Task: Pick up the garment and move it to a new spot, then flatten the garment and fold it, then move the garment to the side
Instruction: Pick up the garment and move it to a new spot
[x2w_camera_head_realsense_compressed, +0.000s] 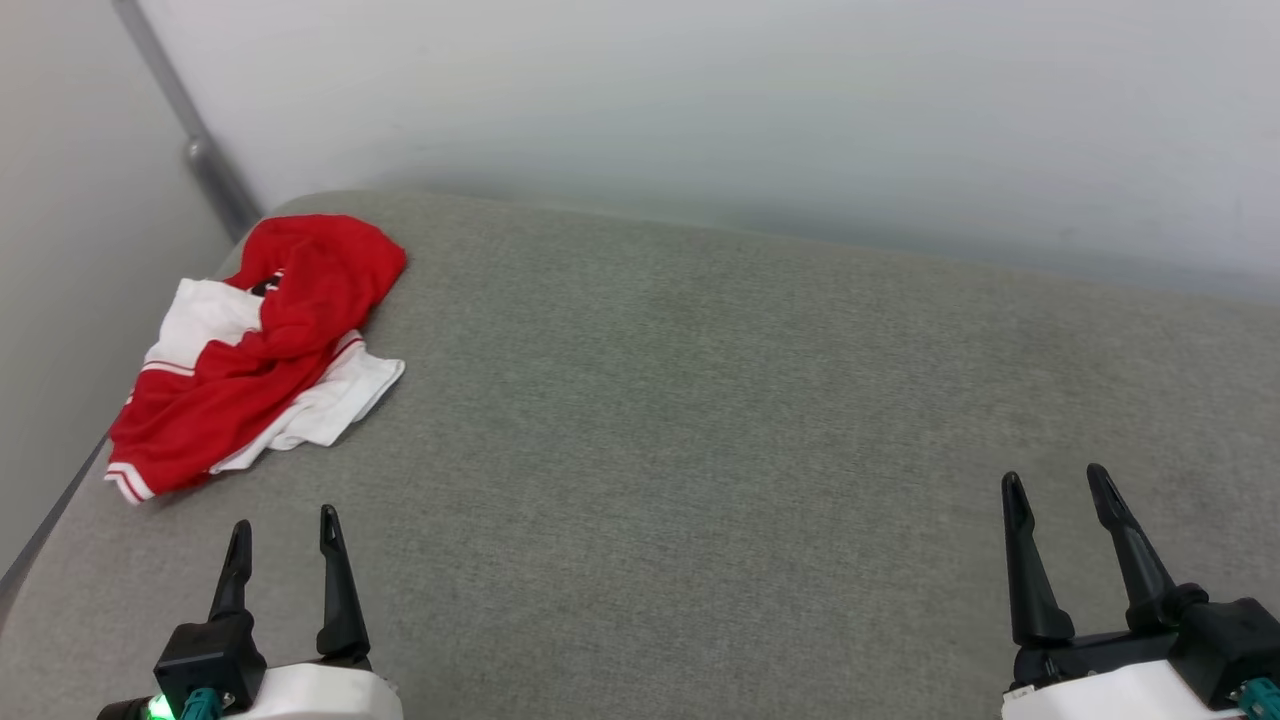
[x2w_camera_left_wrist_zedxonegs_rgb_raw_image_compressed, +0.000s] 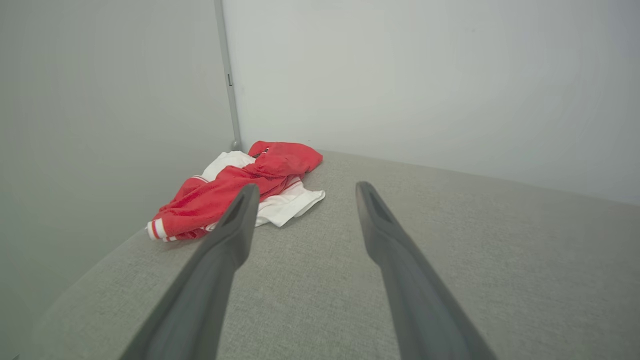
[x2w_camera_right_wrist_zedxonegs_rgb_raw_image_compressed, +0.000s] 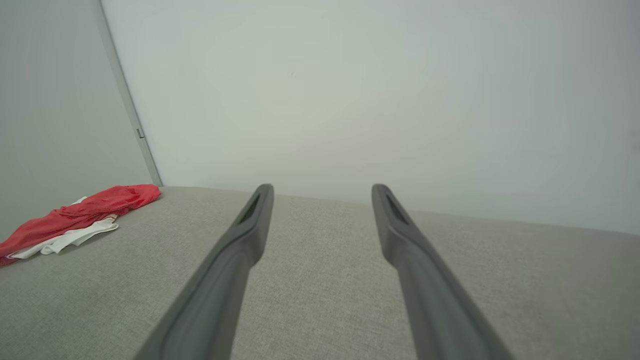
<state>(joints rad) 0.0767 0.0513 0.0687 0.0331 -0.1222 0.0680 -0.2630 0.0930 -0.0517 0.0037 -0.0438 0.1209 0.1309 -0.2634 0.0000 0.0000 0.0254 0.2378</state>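
Both pairs of jaws are shown spread wide, with nothing held between them. The left gripper (x2w_camera_head_realsense_compressed: 284, 518) is seen above the near left part of the grey fabric-covered surface (x2w_camera_head_realsense_compressed: 700, 400), its two dark fingers (x2w_camera_head_realsense_compressed: 342, 600) pointing toward the far edge. The right gripper (x2w_camera_head_realsense_compressed: 1055, 476) is placed likewise above the near right part, well apart from the left one. In the left wrist view, bare fabric is seen between the fingers of the left gripper (x2w_camera_left_wrist_zedxonegs_rgb_raw_image_compressed: 306, 186); in the right wrist view, the same holds for the right gripper (x2w_camera_right_wrist_zedxonegs_rgb_raw_image_compressed: 322, 187).

The garment (x2w_camera_head_realsense_compressed: 270, 350) is shown crumpled in the far left corner of the surface, extending along the left edge. Red cloth is bunched on top, a white sleeve is spread toward the middle, and striped trim is turned toward the near edge. It is touched by neither gripper. The garment (x2w_camera_left_wrist_zedxonegs_rgb_raw_image_compressed: 220, 192) is found ahead and left of the left fingers, and well to the left in the right wrist view (x2w_camera_right_wrist_zedxonegs_rgb_raw_image_compressed: 85, 210).

Pale walls (x2w_camera_head_realsense_compressed: 700, 100) are seen behind the far and left edges, and a grey post (x2w_camera_head_realsense_compressed: 190, 130) stands in their corner.
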